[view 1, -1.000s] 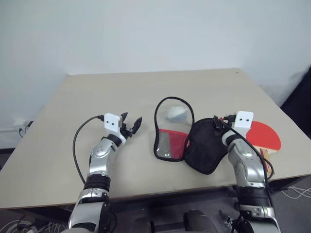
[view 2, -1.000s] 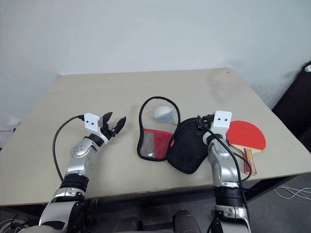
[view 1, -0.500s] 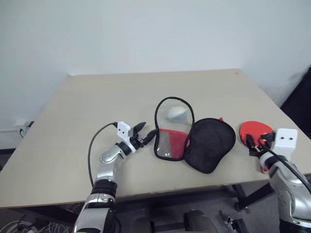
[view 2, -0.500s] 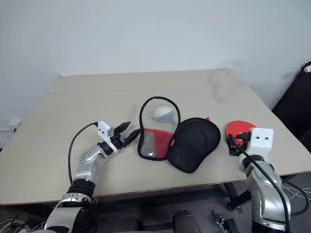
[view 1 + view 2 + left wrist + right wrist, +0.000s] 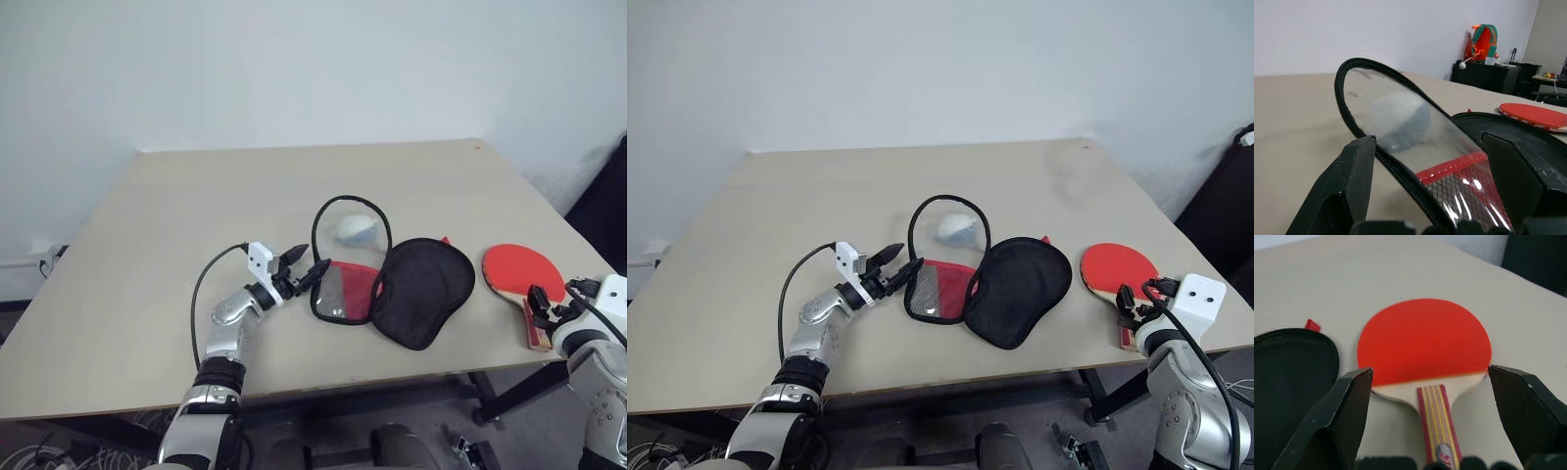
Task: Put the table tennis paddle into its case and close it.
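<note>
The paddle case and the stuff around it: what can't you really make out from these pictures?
- The pale lump: seen through the case's clear window, so what it is, and whether it lies inside or behind, stays unclear.
- The paddle's handle end: hidden in the head views by the right gripper.
- Whether the left gripper touches the zipper rim: cannot tell.
</note>
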